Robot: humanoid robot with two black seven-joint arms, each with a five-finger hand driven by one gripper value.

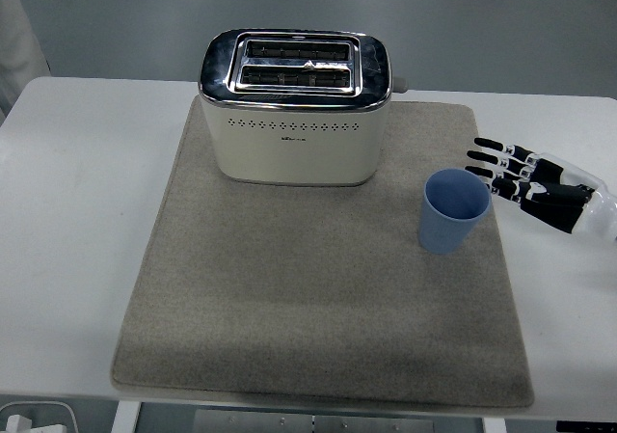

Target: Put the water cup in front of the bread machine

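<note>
Right hand [533, 178] spread just beside blue cup [453, 210]

Bright, even light; soft shadows; toaster top [294, 65] glares.

Spreading white and smooth across the whole view: a table [77, 221] with rounded far corners, lying under soft, even light. Covering its middle, a grey-beige felt mat [318, 308]. Rising behind, a plain grey wall [482, 28]. Showing at the top left edge, a strip of white fabric [19, 38]. Peeking below the near edge, a white object [34, 419]
</note>
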